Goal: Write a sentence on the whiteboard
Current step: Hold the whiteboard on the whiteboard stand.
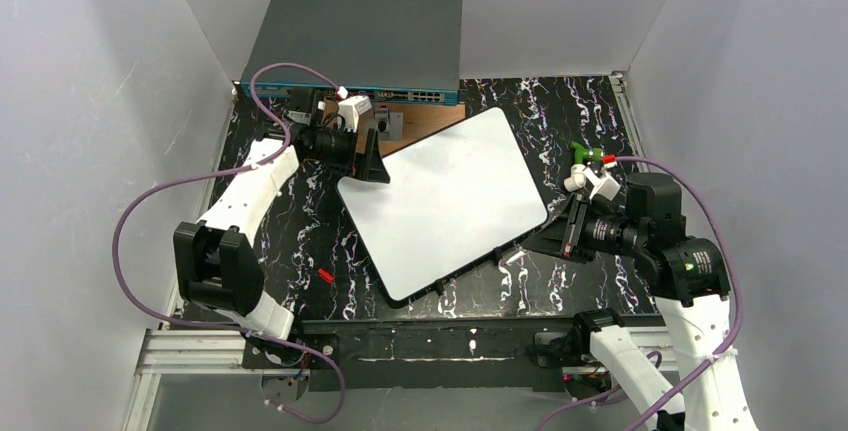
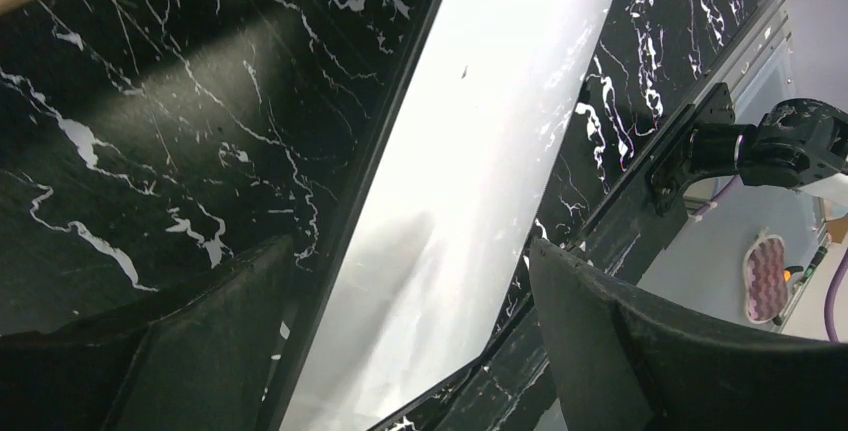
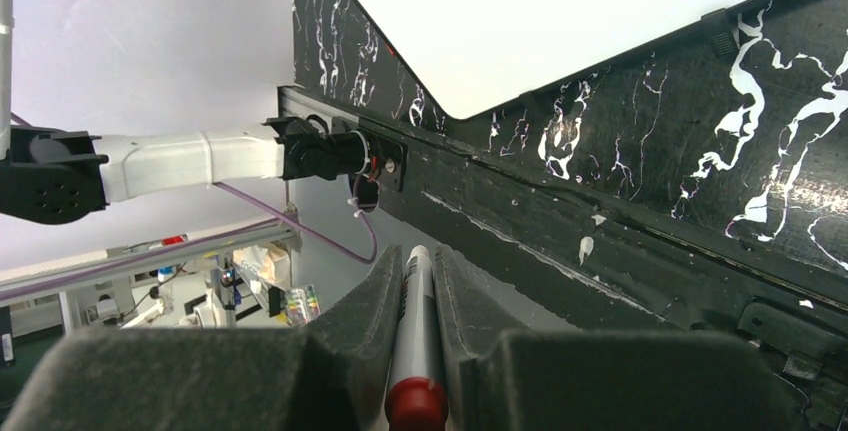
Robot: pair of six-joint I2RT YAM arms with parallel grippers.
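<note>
One whiteboard, one marker, one grey switch box, one wooden plate, one red piece

Nothing legible anywhere: no writing on the whiteboard, front-panel markings of the network switch too small to read, no print to be made out on the marker barrel.

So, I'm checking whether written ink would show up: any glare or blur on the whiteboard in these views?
Top view: whiteboard evenly lit, sharp, no glare. Left wrist view: strong glare washes out its upper part, grey shadow lower down, left claw blurred. Right wrist view: whiteboard crisp; marker and right claw slightly soft up close.
</note>
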